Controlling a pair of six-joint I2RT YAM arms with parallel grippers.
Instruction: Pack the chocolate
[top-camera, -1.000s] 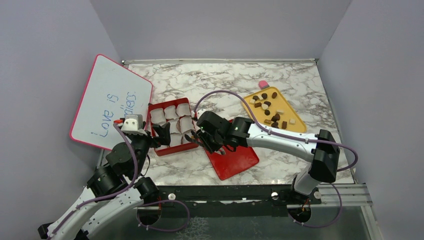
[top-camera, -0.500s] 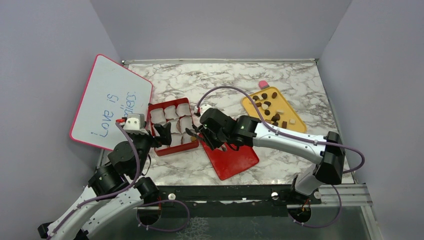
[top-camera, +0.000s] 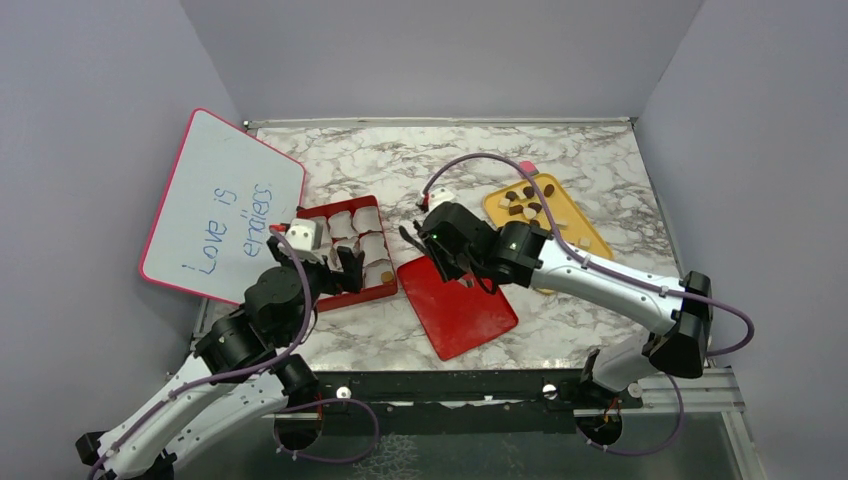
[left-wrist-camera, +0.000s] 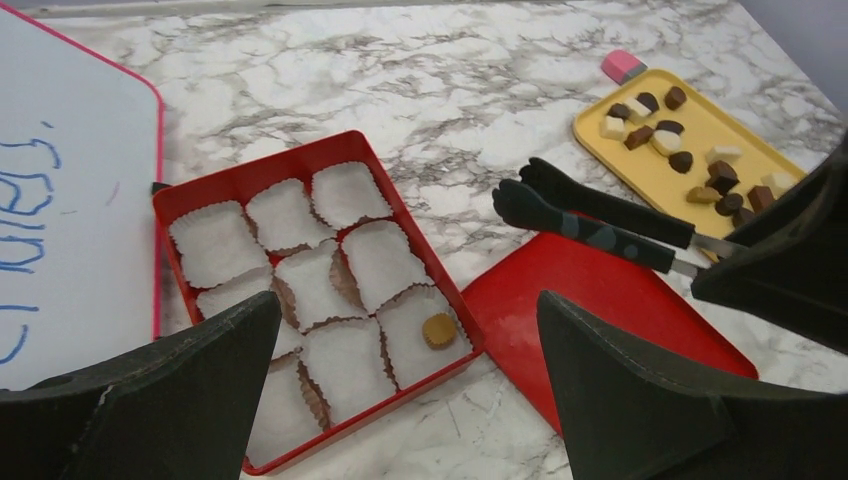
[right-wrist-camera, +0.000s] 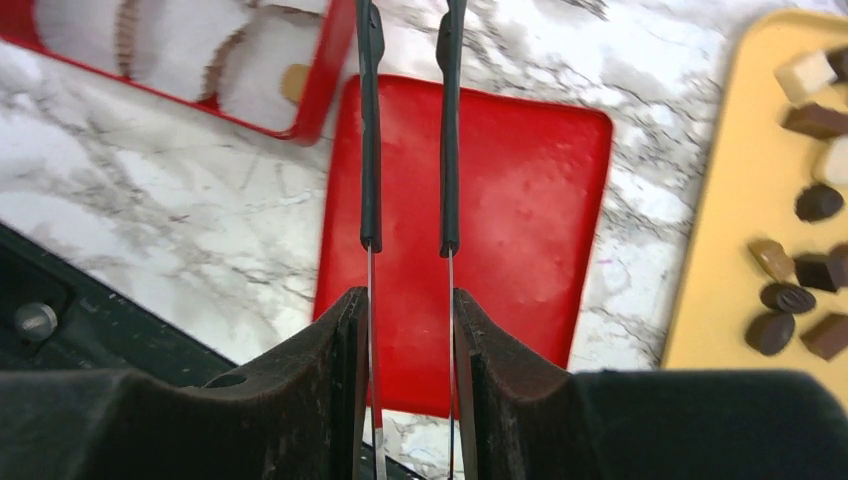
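Note:
Several small pieces of chocolate (left-wrist-camera: 690, 165), dark, tan and white, lie on a yellow tray (top-camera: 585, 240); they also show in the right wrist view as the chocolate (right-wrist-camera: 800, 270). One tan chocolate (left-wrist-camera: 438, 329) sits in the near right paper cup of the red box (left-wrist-camera: 270, 170). My right gripper (right-wrist-camera: 410, 300) is shut on black-tipped metal tongs (right-wrist-camera: 371, 150), whose empty tips hang over the marble between box and tray. My left gripper (left-wrist-camera: 405, 310) hovers open above the box's near end, holding nothing.
A red lid (top-camera: 460, 310) lies flat beside the box, under the tongs. A whiteboard (top-camera: 225, 205) leans at the left wall. A small pink block (left-wrist-camera: 622, 66) rests behind the tray. Grey walls close in the table on three sides.
My right gripper has drawn the tongs back from the box's near right cup toward the tray, leaving a tan chocolate in that cup. The left arm has shifted slightly right.

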